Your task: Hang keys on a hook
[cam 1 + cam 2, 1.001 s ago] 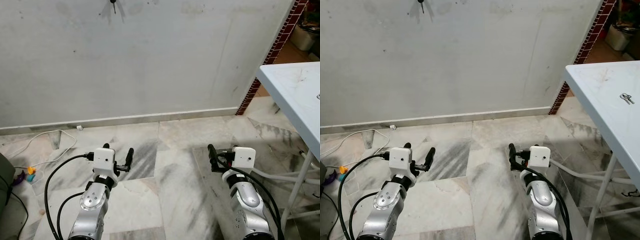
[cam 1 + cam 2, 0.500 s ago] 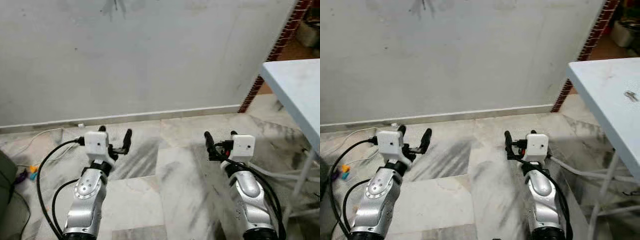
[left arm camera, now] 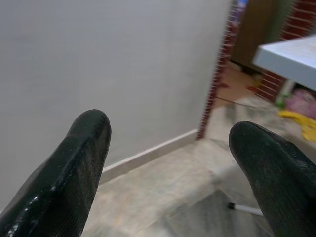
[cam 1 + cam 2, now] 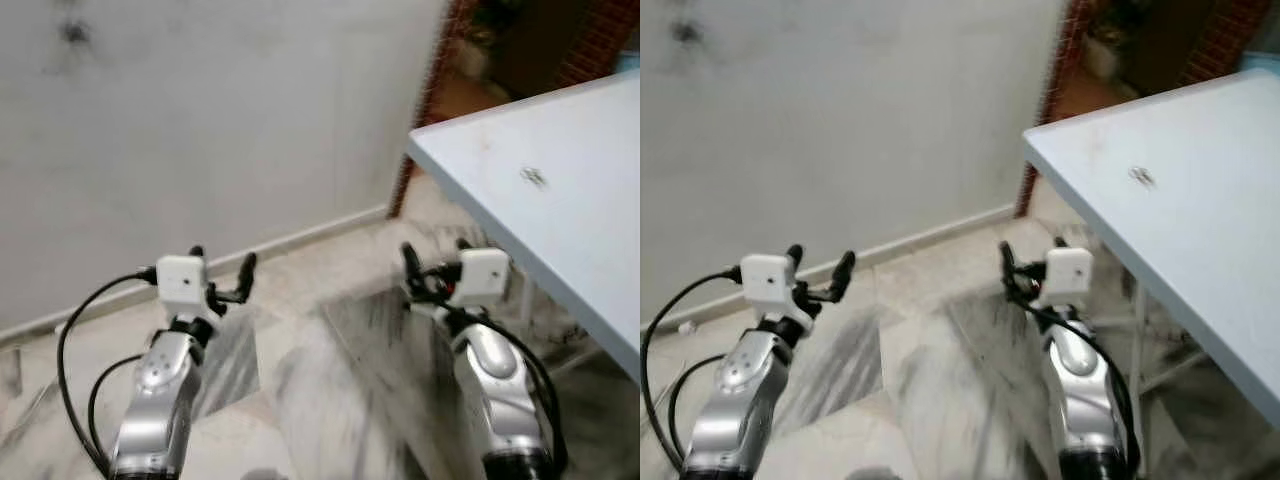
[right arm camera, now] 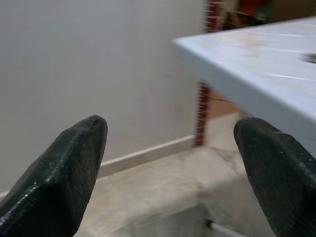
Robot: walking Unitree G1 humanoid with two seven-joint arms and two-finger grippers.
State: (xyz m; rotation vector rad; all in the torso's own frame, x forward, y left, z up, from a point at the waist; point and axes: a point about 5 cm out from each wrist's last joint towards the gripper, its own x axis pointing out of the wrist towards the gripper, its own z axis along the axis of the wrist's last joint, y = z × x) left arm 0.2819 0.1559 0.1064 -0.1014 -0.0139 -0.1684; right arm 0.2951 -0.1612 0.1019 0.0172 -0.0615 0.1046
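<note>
A small bunch of keys (image 4: 533, 177) lies on the pale blue table (image 4: 570, 250) at the right, blurred by motion. A dark smudge, the hook (image 4: 72, 32), sits high on the grey wall at the far left. My left gripper (image 4: 222, 262) is held out over the marble floor, a little above table height, open and holding nothing; its wrist view looks past its fingers (image 3: 84, 163) at the wall and skirting. My right gripper (image 4: 432, 262) is also open and holding nothing, just left of the table's edge (image 5: 232, 54) and a little above its top.
A red brick pillar (image 4: 430, 90) ends the wall, with a dark doorway beyond it. White table legs (image 4: 1135, 340) stand right of my right arm. A black cable (image 4: 75, 330) loops by the left arm. Purple and yellow things (image 3: 298, 111) lie on the floor under the table.
The whole picture has swung right: the table and keys have come toward the middle and the hook has slid to the far left. Both arms have moved and risen a little, grippers still open.
</note>
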